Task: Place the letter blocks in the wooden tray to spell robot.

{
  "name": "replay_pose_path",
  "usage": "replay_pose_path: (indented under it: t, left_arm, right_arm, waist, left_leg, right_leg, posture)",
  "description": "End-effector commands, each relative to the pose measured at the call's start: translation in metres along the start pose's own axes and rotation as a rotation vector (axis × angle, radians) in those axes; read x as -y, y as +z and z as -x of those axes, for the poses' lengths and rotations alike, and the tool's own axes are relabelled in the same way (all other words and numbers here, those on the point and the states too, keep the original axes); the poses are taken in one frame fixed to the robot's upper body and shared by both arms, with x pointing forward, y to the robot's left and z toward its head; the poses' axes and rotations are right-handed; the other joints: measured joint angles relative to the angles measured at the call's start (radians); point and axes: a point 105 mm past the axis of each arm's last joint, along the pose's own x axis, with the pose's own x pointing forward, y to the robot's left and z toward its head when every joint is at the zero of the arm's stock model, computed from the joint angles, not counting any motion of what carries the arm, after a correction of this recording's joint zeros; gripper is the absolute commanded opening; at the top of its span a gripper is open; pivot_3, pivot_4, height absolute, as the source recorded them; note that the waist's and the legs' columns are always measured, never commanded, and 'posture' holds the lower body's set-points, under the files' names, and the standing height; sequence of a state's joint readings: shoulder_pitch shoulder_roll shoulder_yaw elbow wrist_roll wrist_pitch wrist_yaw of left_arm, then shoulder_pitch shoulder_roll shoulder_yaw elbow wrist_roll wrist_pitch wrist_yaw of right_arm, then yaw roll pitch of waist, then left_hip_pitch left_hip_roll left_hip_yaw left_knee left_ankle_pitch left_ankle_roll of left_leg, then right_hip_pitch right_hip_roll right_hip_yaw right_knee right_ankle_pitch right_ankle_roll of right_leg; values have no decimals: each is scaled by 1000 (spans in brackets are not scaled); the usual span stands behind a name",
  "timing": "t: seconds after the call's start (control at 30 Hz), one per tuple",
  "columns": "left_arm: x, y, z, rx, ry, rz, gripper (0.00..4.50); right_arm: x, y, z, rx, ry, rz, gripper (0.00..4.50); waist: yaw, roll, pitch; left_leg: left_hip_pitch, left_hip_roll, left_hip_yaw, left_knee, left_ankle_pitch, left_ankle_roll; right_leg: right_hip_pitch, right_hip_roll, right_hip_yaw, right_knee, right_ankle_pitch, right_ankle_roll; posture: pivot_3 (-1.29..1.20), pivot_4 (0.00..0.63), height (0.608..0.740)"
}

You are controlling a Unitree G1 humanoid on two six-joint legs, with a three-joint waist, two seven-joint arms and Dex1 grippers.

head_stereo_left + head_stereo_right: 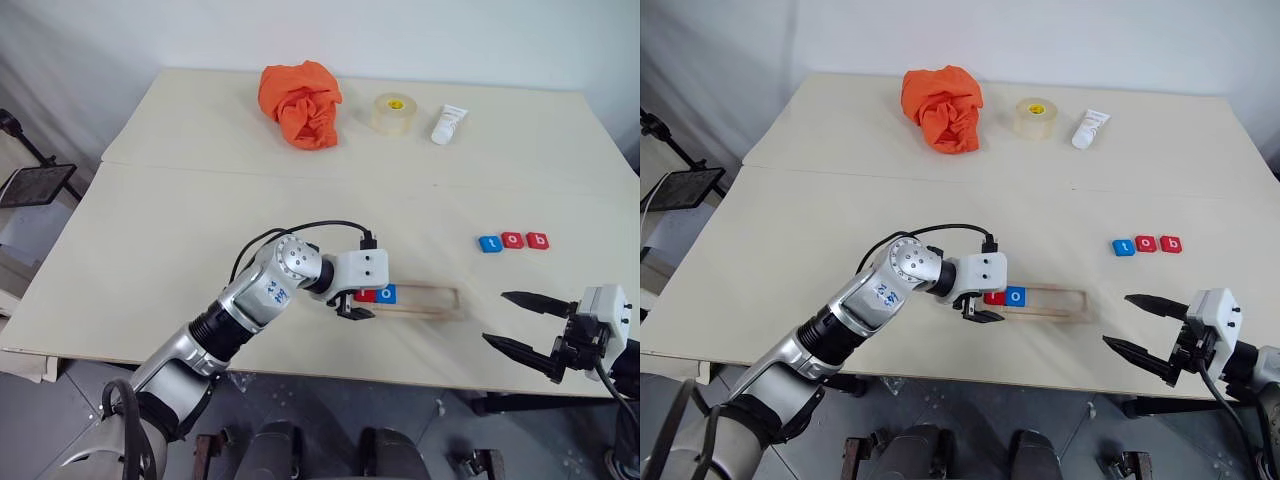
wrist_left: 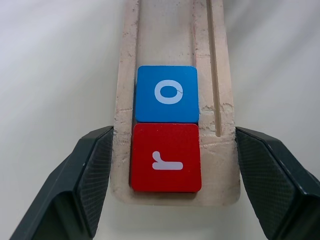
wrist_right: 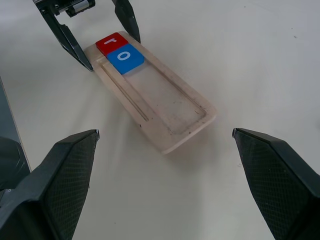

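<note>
Wooden tray (image 1: pixel 425 300) near tabletop's (image 1: pixel 180 220) front edge, left end hidden under left pincer (image 2: pixel 167 170), fingers apart astride it. Red r block (image 2: pixel 166 157), blue o block (image 2: pixel 166 94) inside. Three blocks (image 1: pixel 513 241) lie close together. Right pincer (image 1: pixel 520 325) apart, empty.

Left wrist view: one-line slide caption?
Left end effector open astride the wooden tray end, red "r" block and blue "o" block seated side by side.

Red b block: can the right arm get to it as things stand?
Probably yes. The red b block lies loose on the table, last in a row of three, with bare tabletop between it and the open right gripper.
</note>
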State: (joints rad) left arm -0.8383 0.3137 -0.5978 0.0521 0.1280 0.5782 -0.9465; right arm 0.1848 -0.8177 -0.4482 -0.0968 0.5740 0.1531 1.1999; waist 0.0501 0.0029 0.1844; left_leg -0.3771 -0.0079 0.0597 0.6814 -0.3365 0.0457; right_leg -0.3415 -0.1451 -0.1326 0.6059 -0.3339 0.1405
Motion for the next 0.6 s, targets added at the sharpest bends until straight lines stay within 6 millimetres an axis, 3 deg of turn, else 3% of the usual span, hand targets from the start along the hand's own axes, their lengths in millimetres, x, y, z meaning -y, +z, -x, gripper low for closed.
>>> replay_pose_path:
  t: [0.03, 0.07, 0.33, 0.5, 0.6]
  left_arm:
    - [-5, 15, 1, 36, 21, -40, 4294]
    - [-5, 16, 1, 41, 20, -37, 4475]
    - [-11, 15, 10, 72, 65, -23, 4475]
    - [-16, 3, 48, 238, 153, 15, 4475]
    - [-7, 1, 55, 320, 139, 29, 4475]
  right_arm:
    - [2, 12, 5, 35, -34, 46, 4500]
    - [2, 12, 5, 35, -37, 47, 4500]
    - [3, 13, 7, 40, -71, 45, 4500]
    - [16, 13, 10, 42, -217, 25, 4500]
    - [22, 10, 12, 22, -262, 32, 4500]
  waist:
    - [0, 0, 0]
    - [0, 0, 0]
    - [0, 0, 0]
    - [-12, 1, 0]
    - [-14, 1, 0]
  left_leg:
    - [0, 0, 0, 0, 0, 0]
    - [0, 0, 0, 0, 0, 0]
    - [0, 0, 0, 0, 0, 0]
    - [0, 1, 0, 0, 0, 0]
    - [1, 1, 0, 0, 0, 0]
  right_leg:
    - [0, 0, 0, 0, 0, 0]
    - [0, 0, 0, 0, 0, 0]
    - [0, 0, 0, 0, 0, 0]
    - [0, 0, 0, 0, 0, 0]
    - [0, 0, 0, 1, 0, 0]
  posture:
    - [0, 150, 740]
    - [0, 150, 740]
    - [0, 150, 740]
    - [0, 150, 740]
    - [0, 150, 740]
